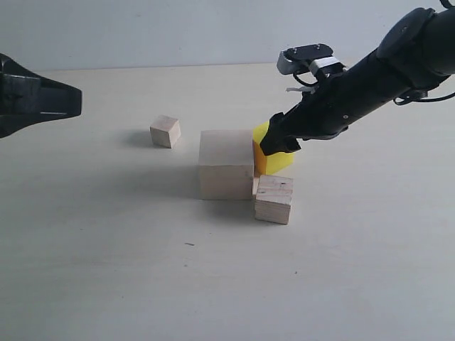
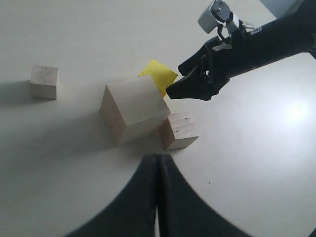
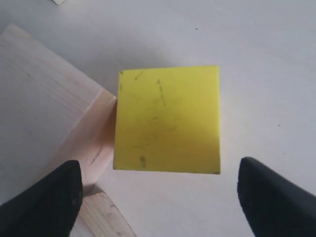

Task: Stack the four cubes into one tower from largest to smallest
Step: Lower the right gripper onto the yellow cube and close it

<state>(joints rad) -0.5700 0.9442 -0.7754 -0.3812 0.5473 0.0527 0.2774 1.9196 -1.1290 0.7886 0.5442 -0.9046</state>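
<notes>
Exterior view: all four cubes rest singly on the bench (image 1: 106, 270); no cube sits on another.
Done: nothing of the tower yet, judging from how the cubes lie.
Base: the large cube (image 1: 226, 163) stands near the middle of the bench with its top bare, fit to serve as the bottom layer.
Yellow cube (image 1: 281, 163): on the bench just right of the large cube, on the right arm's side; whether the two touch cannot be told.
Medium cube (image 1: 274, 199): close against the large cube's near corner, on the side of the right arm.
Small cube (image 1: 165, 131): well apart from the others, on the left arm's side.
Left to do: likely three placements, namely yellow, then medium, then small.
Step in hand: probably the grasp of the yellow cube.
Right gripper (image 1: 279, 144): spread wide, reaching down at a slant from the right; the right wrist view shows one finger on each side of the yellow cube, neither touching it.
Left gripper (image 2: 158, 165): fingers pressed together, holding nothing, hanging back above the bench well away from the cubes.
</notes>
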